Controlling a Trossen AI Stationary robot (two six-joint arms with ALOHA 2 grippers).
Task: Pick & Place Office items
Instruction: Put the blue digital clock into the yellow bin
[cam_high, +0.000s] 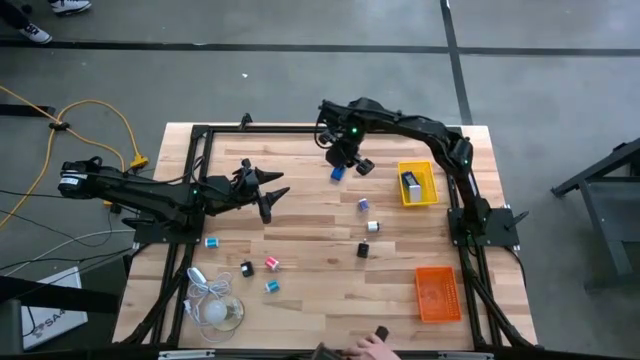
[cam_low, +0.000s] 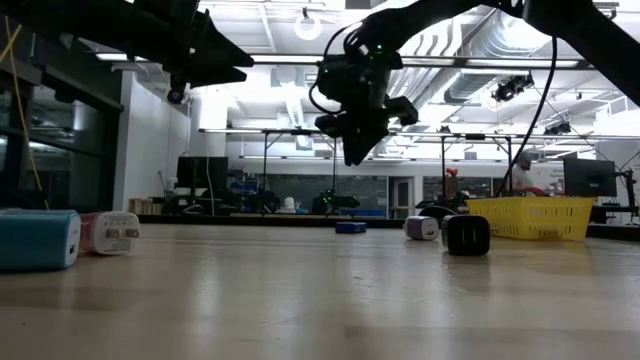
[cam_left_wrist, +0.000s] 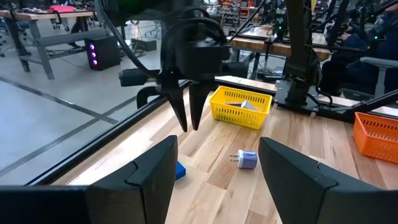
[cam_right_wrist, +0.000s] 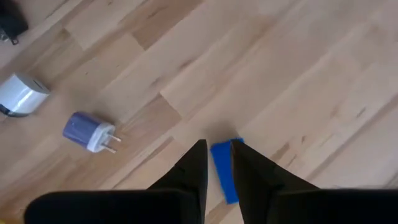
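Observation:
My right gripper (cam_high: 346, 160) hangs well above the table (cam_low: 352, 158), right over a flat blue piece (cam_right_wrist: 222, 167) that lies flat on the wood (cam_high: 337, 173). Its fingers stand only a narrow gap apart and touch nothing. A purple plug (cam_right_wrist: 87, 132), a white piece (cam_right_wrist: 22, 94) and a black piece (cam_high: 364, 250) lie toward the near side of it. My left gripper (cam_left_wrist: 217, 186) is open and empty at the table's left middle (cam_high: 275, 195). Teal (cam_high: 212, 242), pink-red (cam_high: 272, 263) and black (cam_high: 246, 268) pieces lie at the near left.
A yellow tray (cam_high: 428, 196) at the right holds a small item. An orange tray (cam_high: 437, 293) stands at the near right. A white bulb with a coiled cord (cam_high: 215, 308) lies at the near left corner. A person's hand (cam_high: 370, 347) shows at the near edge.

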